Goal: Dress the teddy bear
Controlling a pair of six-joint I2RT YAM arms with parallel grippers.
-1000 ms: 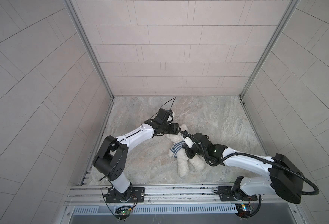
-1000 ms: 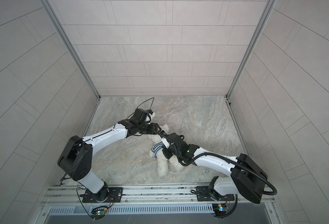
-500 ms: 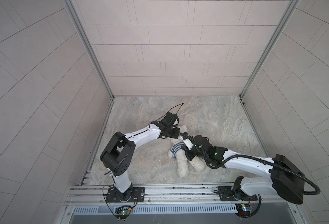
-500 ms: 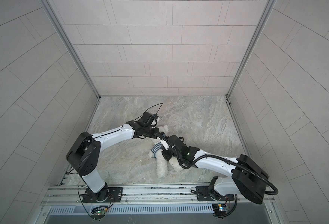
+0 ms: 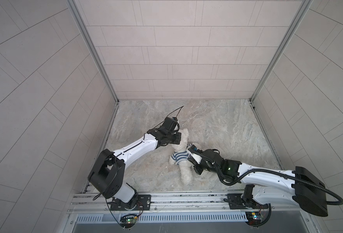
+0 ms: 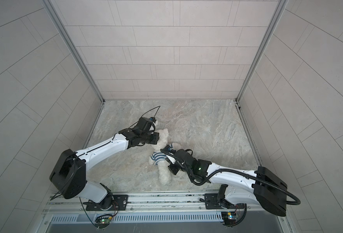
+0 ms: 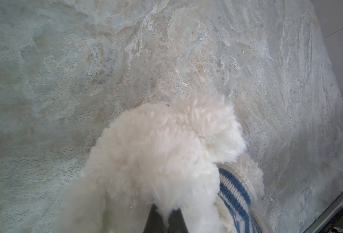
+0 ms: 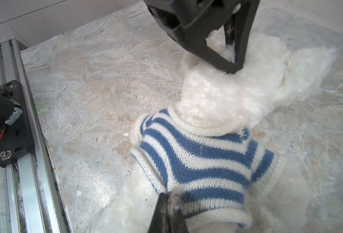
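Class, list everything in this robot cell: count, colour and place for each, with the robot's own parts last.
teddy bear: one, fluffy white, lying mid-table between the arms
striped shirt: one, blue and white, on the bear's torso
table: one, grey-beige marbled, floor of the cell
tiled walls: three, pale grey, around the table
rail: one, silver, along the near edge
left arm and right arm: two, white and black, based on the rail
left pincer: one, black, shut on the bear's head fur
right pincer: one, black, shut on the shirt's lower edge
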